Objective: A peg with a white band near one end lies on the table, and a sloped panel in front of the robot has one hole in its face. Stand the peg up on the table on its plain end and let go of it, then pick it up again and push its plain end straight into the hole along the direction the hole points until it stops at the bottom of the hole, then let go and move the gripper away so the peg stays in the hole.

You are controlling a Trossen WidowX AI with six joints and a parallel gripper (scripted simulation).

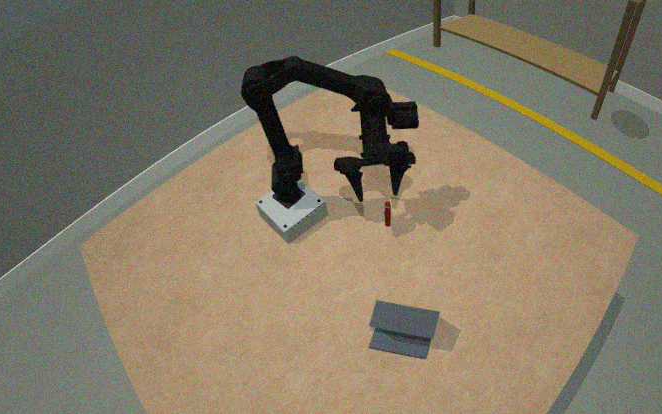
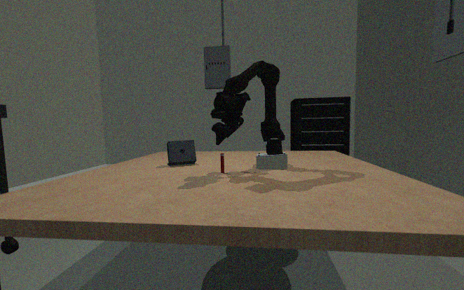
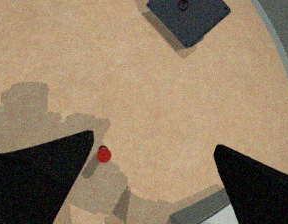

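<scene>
The red peg point(image 1: 387, 214) point(image 2: 222, 163) point(image 3: 104, 155) stands upright on the table, with its white band near the top end. In the wrist view I look down on its red top, close beside the left finger. My gripper point(image 1: 378, 197) point(image 2: 219, 143) point(image 3: 155, 144) is wide open and empty. It points down and hangs above the height of the peg, touching nothing. The dark sloped panel point(image 1: 404, 319) point(image 2: 186, 154) point(image 3: 195, 17) stands well away from the peg. Its one round hole shows in the exterior view and in the wrist view.
The arm's pale base block point(image 1: 292, 213) point(image 2: 271, 162) point(image 3: 215, 215) stands on the table near the peg. Shadows of the arm fall on the table point(image 1: 251, 288) point(image 2: 118, 202) around the peg. A wooden bench point(image 1: 529, 48) stands off the table on the floor.
</scene>
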